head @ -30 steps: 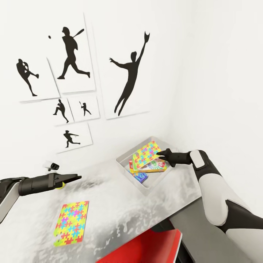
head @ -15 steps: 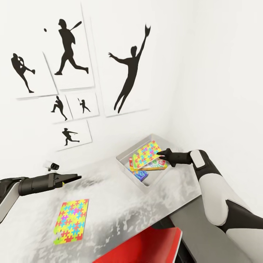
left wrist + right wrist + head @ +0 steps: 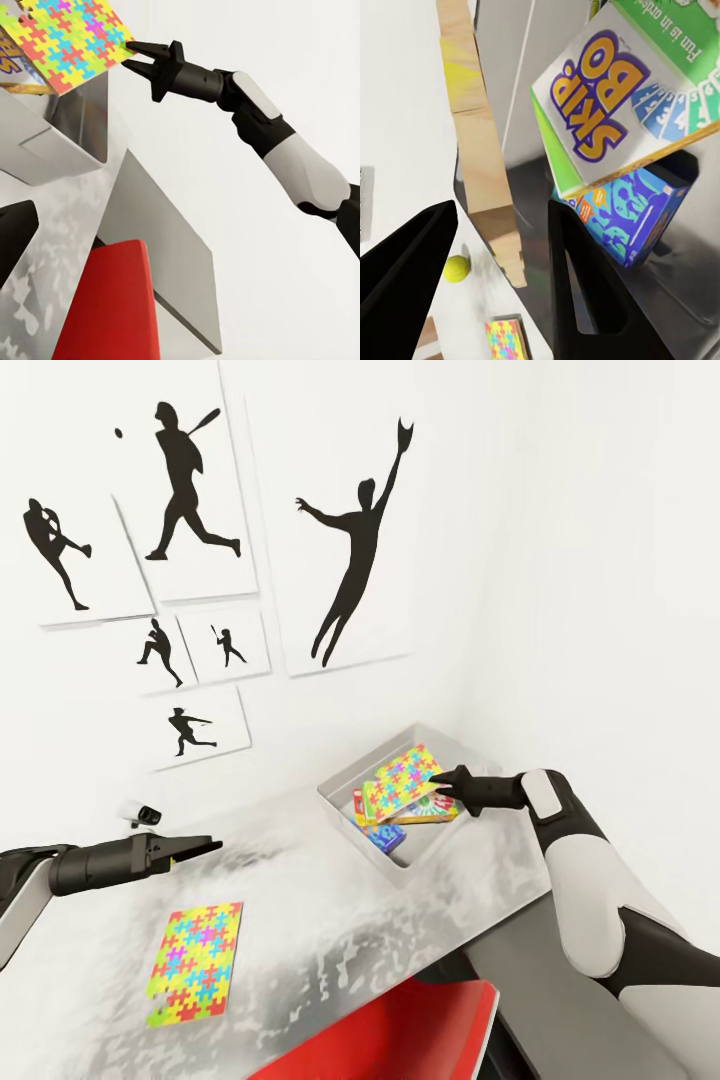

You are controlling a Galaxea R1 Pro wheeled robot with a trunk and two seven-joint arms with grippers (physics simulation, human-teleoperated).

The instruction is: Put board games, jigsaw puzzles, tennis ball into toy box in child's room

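The light grey toy box stands at the table's far right corner. In it lie a yellow and green board game and a blue box, with a jigsaw puzzle slanting on top. My right gripper is at that puzzle's corner, open, the board's edge between its fingers. A second jigsaw puzzle lies flat near the front left. The left gripper hovers open above the table. The tennis ball rests on the tabletop.
A red chair is pushed under the table's front edge. A small white and black gadget sits by the wall behind my left arm. Framed silhouette pictures hang on the wall above the table.
The jigsaw puzzle at my right gripper still slants over the games in the toy box. The head camera shifted slightly; the left arm stayed put.
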